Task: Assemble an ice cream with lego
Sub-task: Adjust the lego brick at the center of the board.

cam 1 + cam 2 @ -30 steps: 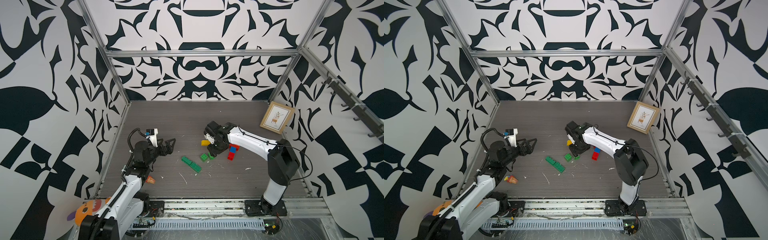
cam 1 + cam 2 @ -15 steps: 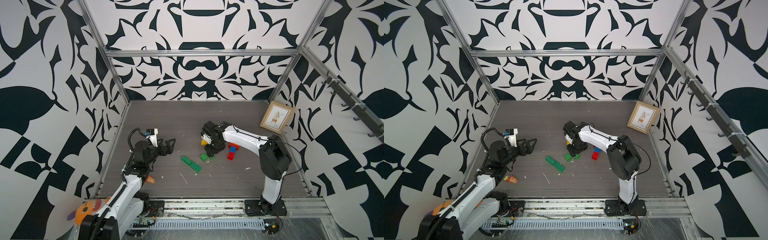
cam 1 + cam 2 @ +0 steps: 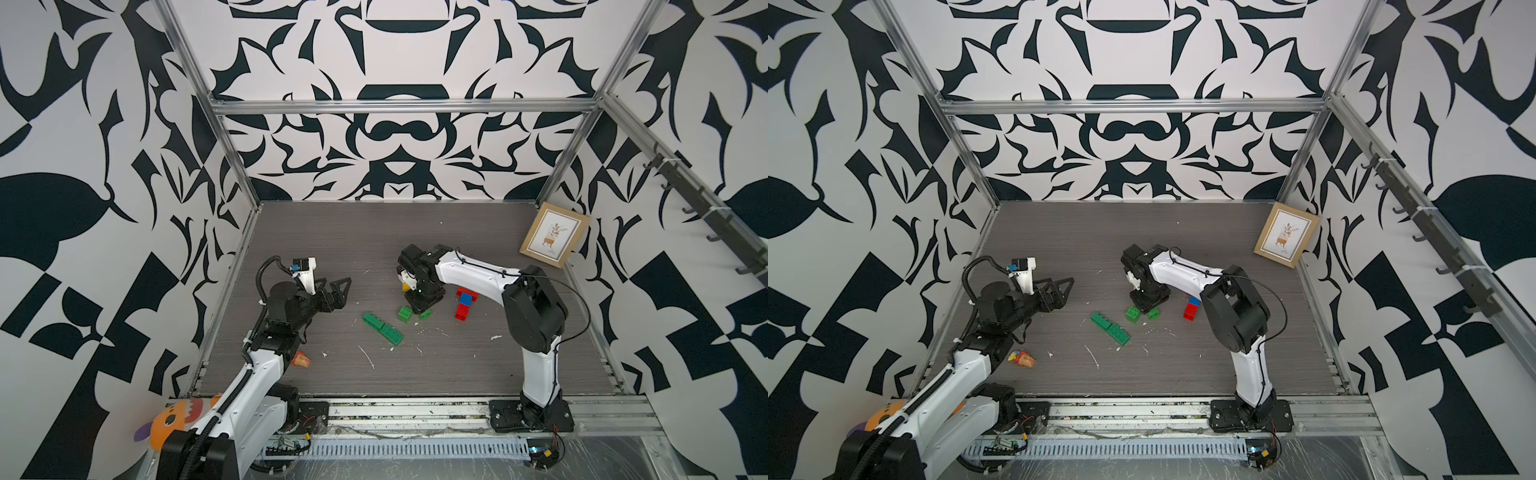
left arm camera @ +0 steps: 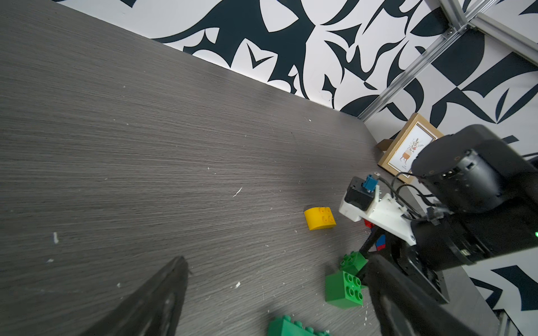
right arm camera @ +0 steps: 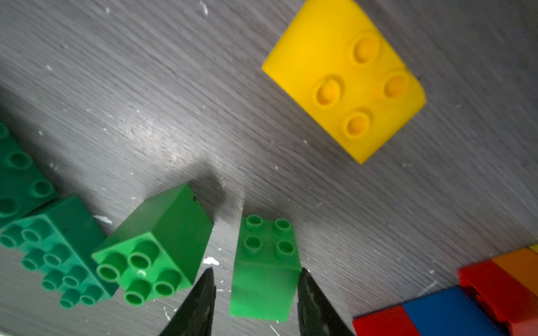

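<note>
Right wrist view: right fingers (image 5: 201, 305) loosely straddle a small green studded plastic brick (image 5: 263, 270), left fingers (image 4: 157, 296) wide; only one red-blue-orange brick stack (image 5: 436, 312) seems built.

My left arm sticks out low, and the left gripper (image 3: 337, 291) is wide open. My right arm bends over, with the right gripper (image 5: 256, 279) pointing down and its jaws partly apart.

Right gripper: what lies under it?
Between the fingers of the right gripper lies a small green brick, on the table. In both top views the gripper hides part of it.
</note>
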Controlling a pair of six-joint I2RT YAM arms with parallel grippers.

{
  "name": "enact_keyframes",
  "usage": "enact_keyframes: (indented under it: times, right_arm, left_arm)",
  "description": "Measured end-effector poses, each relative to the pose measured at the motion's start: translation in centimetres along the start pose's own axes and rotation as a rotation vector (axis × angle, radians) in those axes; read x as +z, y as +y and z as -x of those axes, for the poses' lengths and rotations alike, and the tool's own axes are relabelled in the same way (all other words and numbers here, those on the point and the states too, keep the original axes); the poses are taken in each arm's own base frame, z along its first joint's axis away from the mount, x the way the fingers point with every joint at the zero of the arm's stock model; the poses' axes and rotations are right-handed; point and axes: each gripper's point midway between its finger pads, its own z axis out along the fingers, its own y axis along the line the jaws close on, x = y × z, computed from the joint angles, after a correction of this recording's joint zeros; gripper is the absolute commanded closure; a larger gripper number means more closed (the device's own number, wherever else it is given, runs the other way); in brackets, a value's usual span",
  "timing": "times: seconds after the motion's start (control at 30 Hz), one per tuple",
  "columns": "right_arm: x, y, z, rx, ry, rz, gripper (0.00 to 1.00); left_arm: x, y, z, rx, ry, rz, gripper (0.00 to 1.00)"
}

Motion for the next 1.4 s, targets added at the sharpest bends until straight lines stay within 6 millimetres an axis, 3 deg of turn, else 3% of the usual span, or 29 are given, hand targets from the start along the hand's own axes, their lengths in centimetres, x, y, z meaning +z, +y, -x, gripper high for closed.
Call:
enact_keyframes:
  times: [0.27, 0.4, 0.5, 0.67, 0.8, 0.93, 1.1, 1.4]
  right_arm:
    - [0.9, -0.1, -0.2, 0.002, 0.004, -0.004, 0.63]
    - [0.9, -0.2, 0.0, 0.013, -0.031, -0.007, 0.82]
    - [0.3, -0.5, -0.3, 0.007, -0.146, -0.019, 0.89]
    - [-2.2, -0.9, -2.0, 0.005, -0.531, -0.011, 0.90]
    - [-1.8, -1.0, -1.9, 0.013, -0.756, -0.003, 0.90]
    - [-0.4, -0.3, -0.9, -0.012, -0.871, -0.020, 0.92]
    - [-0.8, 0.8, 0.4, -0.043, -1.011, -0.039, 0.89]
    - [-0.6, -0.1, 1.4, -0.015, -1.120, -0.080, 0.81]
  left_arm:
    - [0.0, 0.0, 0.0, 0.000, 0.000, 0.000, 0.01]
    - [0.0, 0.0, 0.0, 0.000, 0.000, 0.000, 0.01]
    - [0.0, 0.0, 0.0, 0.000, 0.000, 0.000, 0.01]
    - [0.0, 0.0, 0.0, 0.000, 0.000, 0.000, 0.01]
    - [0.0, 0.0, 0.0, 0.000, 0.000, 0.000, 0.01]
    - [0.1, 0.0, -0.1, -0.001, 0.003, -0.001, 0.01]
    - [0.1, 0.0, -0.1, -0.001, 0.003, -0.001, 0.01]
    - [0.2, 0.0, -0.1, -0.001, 0.006, -0.003, 0.01]
